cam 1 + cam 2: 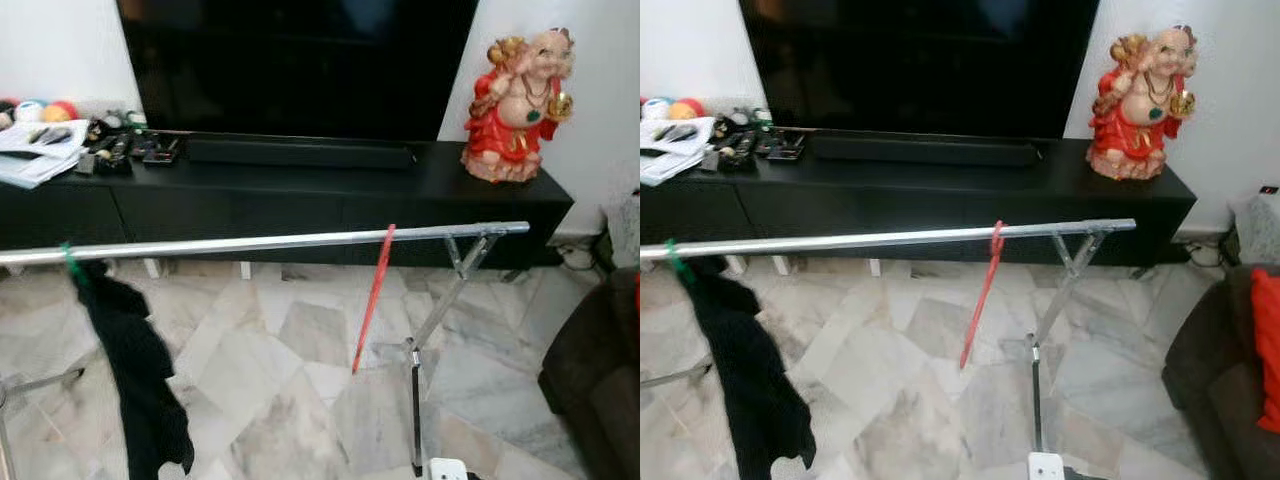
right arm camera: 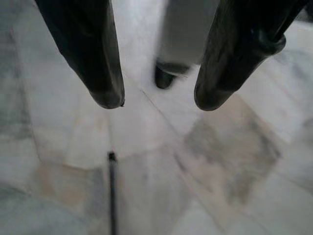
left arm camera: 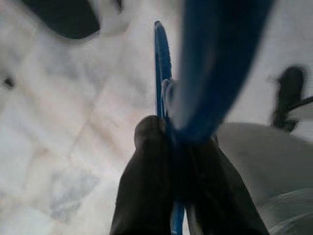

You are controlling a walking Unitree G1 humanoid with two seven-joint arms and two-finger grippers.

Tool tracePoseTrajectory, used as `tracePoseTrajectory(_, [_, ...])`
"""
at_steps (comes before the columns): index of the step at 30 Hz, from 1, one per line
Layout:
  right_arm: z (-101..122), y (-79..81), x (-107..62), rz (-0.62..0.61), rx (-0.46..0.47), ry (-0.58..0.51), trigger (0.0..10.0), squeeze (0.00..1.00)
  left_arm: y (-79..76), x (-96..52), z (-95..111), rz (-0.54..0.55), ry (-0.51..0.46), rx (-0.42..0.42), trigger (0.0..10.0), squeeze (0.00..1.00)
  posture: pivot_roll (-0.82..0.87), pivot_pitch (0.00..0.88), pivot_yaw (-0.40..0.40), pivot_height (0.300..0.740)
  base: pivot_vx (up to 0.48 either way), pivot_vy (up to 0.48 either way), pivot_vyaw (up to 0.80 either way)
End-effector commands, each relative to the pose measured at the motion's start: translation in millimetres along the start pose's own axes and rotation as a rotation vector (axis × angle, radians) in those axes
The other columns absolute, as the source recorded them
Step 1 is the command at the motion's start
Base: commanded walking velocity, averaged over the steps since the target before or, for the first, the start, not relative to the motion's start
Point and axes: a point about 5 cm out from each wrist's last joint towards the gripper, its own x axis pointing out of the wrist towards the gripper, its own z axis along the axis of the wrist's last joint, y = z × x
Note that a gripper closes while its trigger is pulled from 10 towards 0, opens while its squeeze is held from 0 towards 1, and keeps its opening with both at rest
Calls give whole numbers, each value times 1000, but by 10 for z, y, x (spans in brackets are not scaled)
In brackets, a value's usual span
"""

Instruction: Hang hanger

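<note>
The left gripper is clamped on a blue hanger above the marble floor. The right gripper hangs empty, fingers apart. Ahead, a silver rail carries a red hanger — and a black garment.

In front of me a silver rail crosses the room. A red hanger hangs on it, and a black garment on a green hanger.
</note>
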Motion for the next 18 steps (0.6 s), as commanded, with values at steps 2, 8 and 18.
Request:
tracePoseTrajectory(2, [65, 89, 15, 18, 11, -21, 10000, 0, 111, -29, -93, 24, 28, 9, 10000, 0, 33, 54, -5, 740, 364, 0, 0])
tracePoseTrajectory(8, [69, 93, 16, 19, 10, -22, 10000, 0, 111, -28, -87, 22, 24, 15, 10000, 0, 32, 57, -7, 740, 363, 0, 0])
tracePoseTrajectory(18, [64, 93, 16, 21, 3, -18, 10000, 0, 77, -24, -20, -36, -26, 63, 10000, 0, 34, 68, -13, 740, 178, 0, 0])
